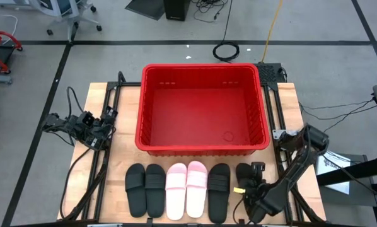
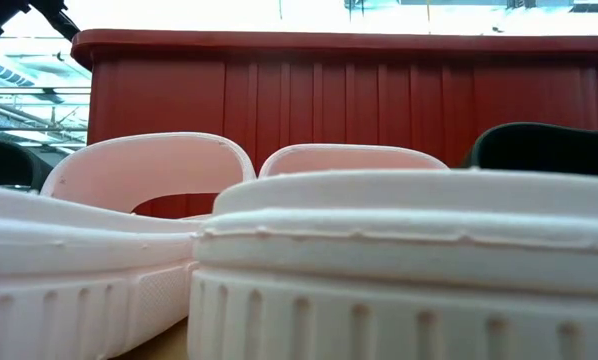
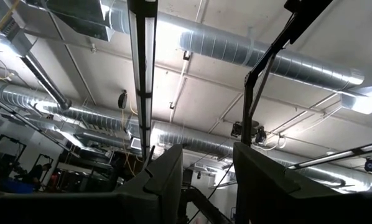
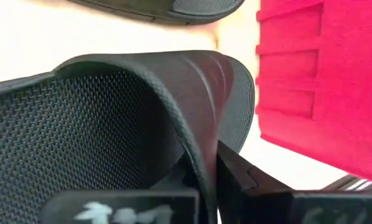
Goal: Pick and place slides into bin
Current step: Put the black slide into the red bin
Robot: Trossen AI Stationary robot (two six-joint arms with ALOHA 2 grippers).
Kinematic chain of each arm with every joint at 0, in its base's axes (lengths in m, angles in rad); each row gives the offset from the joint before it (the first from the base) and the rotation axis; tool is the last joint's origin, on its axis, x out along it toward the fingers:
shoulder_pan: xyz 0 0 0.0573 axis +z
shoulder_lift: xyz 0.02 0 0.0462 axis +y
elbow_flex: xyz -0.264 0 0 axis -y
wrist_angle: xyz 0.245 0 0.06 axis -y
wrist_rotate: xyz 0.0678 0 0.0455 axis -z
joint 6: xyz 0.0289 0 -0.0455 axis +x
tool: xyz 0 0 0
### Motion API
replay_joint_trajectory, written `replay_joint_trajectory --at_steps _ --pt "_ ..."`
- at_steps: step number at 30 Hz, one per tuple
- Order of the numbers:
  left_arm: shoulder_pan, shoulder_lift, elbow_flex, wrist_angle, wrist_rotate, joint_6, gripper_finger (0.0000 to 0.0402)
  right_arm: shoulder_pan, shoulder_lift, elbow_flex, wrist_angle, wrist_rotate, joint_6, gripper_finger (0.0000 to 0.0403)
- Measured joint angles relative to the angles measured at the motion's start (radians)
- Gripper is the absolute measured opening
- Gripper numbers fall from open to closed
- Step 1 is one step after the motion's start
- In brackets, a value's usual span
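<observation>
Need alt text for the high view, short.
Overhead: the right claw sits on the rightmost black slide in a row of six slides below an empty red bin on a wooden table. The two middle slides are pink. The left arm's claw waits at the table's left edge.

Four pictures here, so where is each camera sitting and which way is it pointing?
High view: overhead, straight down on the bin, slides and both arms; left gripper parked at the table edge.
Low view: table height, across pink slides to the bin wall; no arm clearly visible.
Left wrist view: pointing up at the ceiling past its own fingers.
Right wrist view: on a black slide, strap pinched.
Shared: bin, slides.
</observation>
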Motion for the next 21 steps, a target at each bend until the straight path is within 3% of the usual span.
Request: replay_joint_trajectory --at_steps 6,11,16,21 --pt "0.0 0.0 0.0 -0.001 0.0 -0.003 0.0147 0.0 -0.108 0.0 0.074 -0.052 -0.083 0.0006" --pt "0.0 0.0 0.0 -0.001 0.0 -0.003 0.0147 -0.028 -0.186 0.0 0.26 -0.048 -0.253 0.0006" --pt "0.0 0.0 0.0 -0.002 0.0 -0.003 0.0147 -0.072 -0.25 0.0 0.539 -0.047 -0.515 0.0007" --pt "0.0 0.0 0.0 -0.002 -0.001 -0.003 0.0147 -0.116 -0.286 0.0 0.814 -0.047 -0.876 0.0008"
